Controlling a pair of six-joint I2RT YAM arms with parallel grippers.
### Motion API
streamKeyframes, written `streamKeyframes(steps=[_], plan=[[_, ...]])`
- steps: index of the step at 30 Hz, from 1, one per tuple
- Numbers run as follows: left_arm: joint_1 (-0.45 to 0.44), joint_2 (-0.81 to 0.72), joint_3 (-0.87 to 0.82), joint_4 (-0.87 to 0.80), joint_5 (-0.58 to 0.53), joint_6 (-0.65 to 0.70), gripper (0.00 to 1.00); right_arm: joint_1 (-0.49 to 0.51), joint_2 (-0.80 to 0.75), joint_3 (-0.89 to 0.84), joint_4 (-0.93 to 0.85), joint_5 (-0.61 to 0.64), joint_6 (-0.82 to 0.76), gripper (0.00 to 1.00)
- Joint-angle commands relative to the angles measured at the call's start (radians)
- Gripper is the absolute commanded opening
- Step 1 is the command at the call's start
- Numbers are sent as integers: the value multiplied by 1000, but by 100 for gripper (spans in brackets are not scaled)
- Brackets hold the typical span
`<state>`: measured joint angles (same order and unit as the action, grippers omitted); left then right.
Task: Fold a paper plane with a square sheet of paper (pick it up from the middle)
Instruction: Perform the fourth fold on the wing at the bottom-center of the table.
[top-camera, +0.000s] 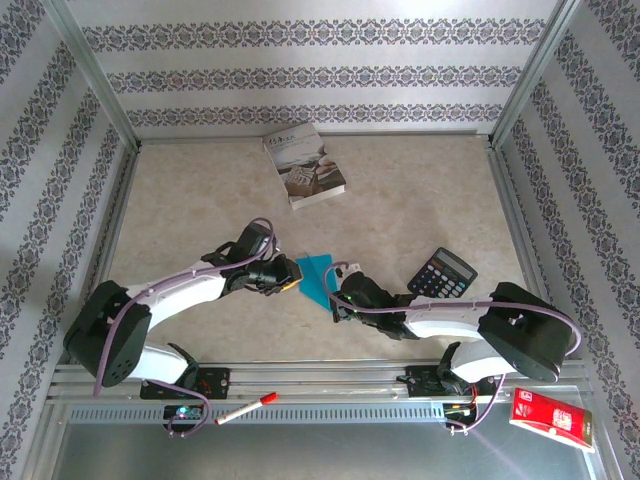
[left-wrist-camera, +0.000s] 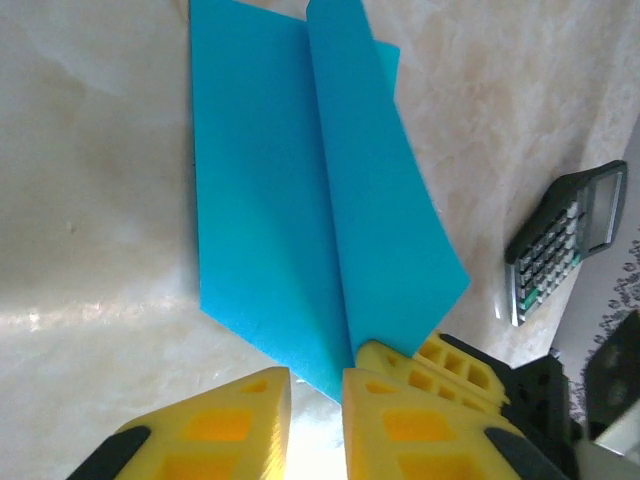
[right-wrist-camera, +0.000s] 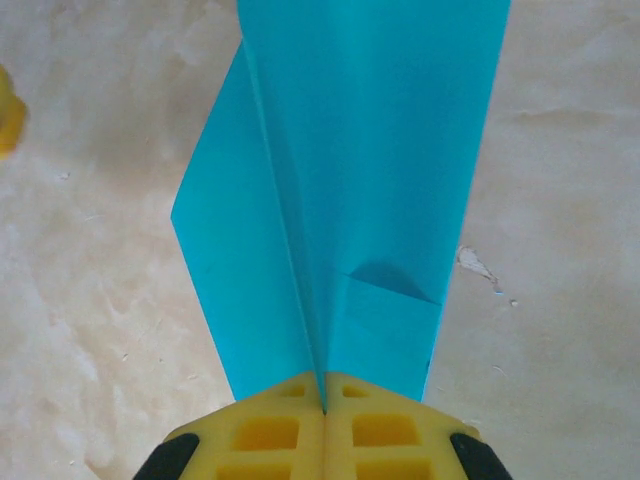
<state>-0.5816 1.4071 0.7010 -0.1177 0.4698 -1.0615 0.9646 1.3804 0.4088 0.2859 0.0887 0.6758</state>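
Our right gripper (right-wrist-camera: 322, 388) pinches the thin teal-blue paper sheet (right-wrist-camera: 380, 150) tight, so we should press gently with our barely open, empty left gripper (left-wrist-camera: 317, 388).

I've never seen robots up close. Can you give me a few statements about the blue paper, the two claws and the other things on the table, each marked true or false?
1. The right gripper pinches the paper. True.
2. The calculator lies on the paper. False: it lies apart on the table, to the paper's right.
3. The book lies at the far side of the table. True.
4. The left gripper is clamped tight shut. False: a gap shows between its jaws.
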Motion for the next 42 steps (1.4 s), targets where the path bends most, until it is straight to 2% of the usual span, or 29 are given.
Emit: streamKeyframes(steps=[1, 9, 15, 23, 30, 34, 37, 42], plan=[[-20, 52, 35, 80, 6, -13, 16, -20, -23, -38, 79, -43, 81, 1], [-41, 202, 89, 168, 32, -4, 6, -55, -4, -107, 201, -75, 203, 0], [-43, 252, 92, 187, 25, 4, 3, -62, 32, -124, 256, -83, 263, 0], [-42, 301, 95, 187, 3, 44, 2, -75, 38, -157, 320, -85, 305, 0], [-42, 332, 100, 174, -16, 76, 1, -118, 19, -174, 352, -141, 295, 0], [-42, 297, 74, 182, -13, 71, 1, -139, 19, -152, 340, -199, 239, 0], [-40, 222, 44, 191, -19, 63, 3, -152, 50, -112, 314, -276, 182, 0], [-7, 61, -14, 115, -75, 46, 8, -156, 130, -26, 305, -394, 116, 0]])
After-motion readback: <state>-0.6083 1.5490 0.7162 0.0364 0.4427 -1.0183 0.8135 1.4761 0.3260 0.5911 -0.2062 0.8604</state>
